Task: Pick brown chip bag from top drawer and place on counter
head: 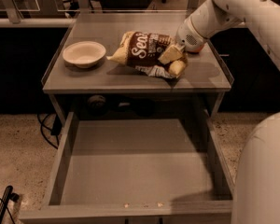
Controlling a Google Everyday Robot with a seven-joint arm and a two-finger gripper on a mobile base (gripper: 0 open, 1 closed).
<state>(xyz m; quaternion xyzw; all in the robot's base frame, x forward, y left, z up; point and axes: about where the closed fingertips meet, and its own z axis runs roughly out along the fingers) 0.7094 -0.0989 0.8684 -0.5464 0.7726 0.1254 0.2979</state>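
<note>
Drawer [130,167] is pulled fully out below the counter [130,80] with nothing in it, only bare grey floor and low side walls. The counter sits above and behind it, with slim raised rims down both sides. My arm [233,8] comes in from the upper right, white and thick, and angles down to the counter's right half. A pale rounded part of my body fills the lower right corner and covers the drawer's front right corner. The bag [144,52] is on the counter side, not in the drawer. It lies right of centre, lengthwise left to right, brown face and white script up, with a shadow on the surface below it. I can't tell if it rests on the counter or hangs just off it. The bowl [84,54] is upright on the counter's left half, and the bag's left corner is just beside its rim. My gripper [173,62] is at the bag's right end — cream fingers [170,55] are closed on that end, one above the crinkled edge and one below.
</note>
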